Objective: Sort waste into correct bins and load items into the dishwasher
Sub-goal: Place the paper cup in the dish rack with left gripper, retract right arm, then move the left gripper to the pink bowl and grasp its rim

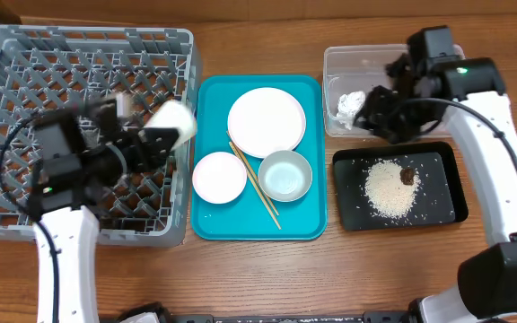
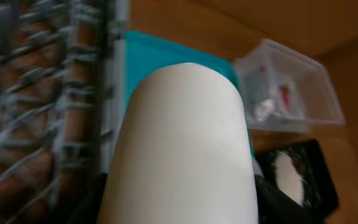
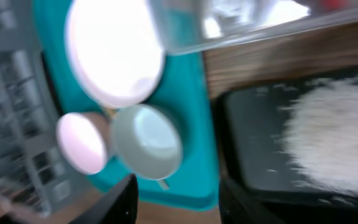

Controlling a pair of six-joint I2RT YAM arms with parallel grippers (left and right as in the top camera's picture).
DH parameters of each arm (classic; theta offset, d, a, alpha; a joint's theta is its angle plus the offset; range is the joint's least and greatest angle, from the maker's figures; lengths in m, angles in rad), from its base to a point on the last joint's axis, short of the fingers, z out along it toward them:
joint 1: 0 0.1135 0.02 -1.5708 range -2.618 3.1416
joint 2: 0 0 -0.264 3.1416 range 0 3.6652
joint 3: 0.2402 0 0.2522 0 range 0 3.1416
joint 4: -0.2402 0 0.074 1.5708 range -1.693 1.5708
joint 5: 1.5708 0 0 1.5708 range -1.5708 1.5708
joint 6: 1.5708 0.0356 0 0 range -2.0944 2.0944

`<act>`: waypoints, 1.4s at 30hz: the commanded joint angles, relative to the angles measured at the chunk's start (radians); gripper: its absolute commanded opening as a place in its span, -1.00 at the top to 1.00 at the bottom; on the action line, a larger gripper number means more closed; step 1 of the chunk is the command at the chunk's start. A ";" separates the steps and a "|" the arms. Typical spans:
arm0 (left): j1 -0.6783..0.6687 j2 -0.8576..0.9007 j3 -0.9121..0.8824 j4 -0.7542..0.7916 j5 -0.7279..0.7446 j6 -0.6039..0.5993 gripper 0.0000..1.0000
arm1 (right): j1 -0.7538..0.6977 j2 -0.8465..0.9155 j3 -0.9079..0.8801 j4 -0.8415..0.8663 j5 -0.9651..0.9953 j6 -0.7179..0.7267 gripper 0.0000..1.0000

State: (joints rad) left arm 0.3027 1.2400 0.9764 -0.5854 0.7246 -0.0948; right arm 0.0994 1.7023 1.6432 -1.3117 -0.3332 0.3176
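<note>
Big grey dish rack (image 1: 88, 40) sits left of the teal tray (image 1: 212, 215), the left gripper (image 1: 162, 139) is clamped on the small white cup (image 1: 178, 121) right at the rack's right edge, and the right gripper (image 3: 178, 200) hangs spread apart, holding nothing, by the clear tub (image 1: 348, 58).

wooden table (image 1: 375, 269) | left: grey dish rack (image 1: 88, 36) | middle: teal tray (image 1: 305, 215) | right: clear tub (image 1: 348, 54), black tray (image 1: 442, 184)
</note>
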 commanded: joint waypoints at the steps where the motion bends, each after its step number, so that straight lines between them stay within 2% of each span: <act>1: 0.096 -0.018 0.048 -0.095 -0.209 -0.017 0.92 | -0.050 -0.085 0.002 -0.022 0.168 -0.038 0.11; 5: 0.175 -0.018 0.075 -0.220 -0.295 -0.087 0.92 | -0.098 -0.097 0.002 -0.036 0.183 -0.059 0.10; 9: 0.195 -0.017 0.076 -0.310 -0.423 -0.116 0.92 | -0.116 -0.097 0.002 -0.046 0.183 -0.060 0.10; 13: 0.195 -0.017 0.076 -0.359 -0.600 -0.124 0.92 | -0.116 -0.097 0.002 -0.046 0.183 -0.060 0.10; 15: 0.195 -0.017 0.076 -0.361 -0.636 -0.124 0.92 | -0.116 -0.097 0.002 -0.047 0.183 -0.060 0.10; 27: 0.195 -0.015 0.075 -0.327 -0.658 -0.131 0.92 | -0.116 -0.097 0.002 -0.057 0.183 -0.060 0.10; 35: 0.194 0.066 0.075 -0.291 -0.634 -0.131 0.87 | -0.116 -0.097 0.002 -0.062 0.182 -0.060 0.10; 37: 0.194 0.095 0.075 -0.270 -0.618 -0.130 0.78 | -0.116 -0.097 0.002 -0.064 0.182 -0.060 0.10; 39: 0.194 0.120 0.075 -0.251 -0.600 -0.130 0.60 | -0.116 -0.097 0.002 -0.067 0.182 -0.060 0.10; 42: 0.194 0.142 0.075 -0.243 -0.590 -0.130 -0.12 | -0.116 -0.097 0.002 -0.072 0.182 -0.060 0.10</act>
State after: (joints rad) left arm 0.4934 1.3670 1.0241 -0.8333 0.1059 -0.2111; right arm -0.0154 1.6222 1.6428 -1.3823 -0.1638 0.2615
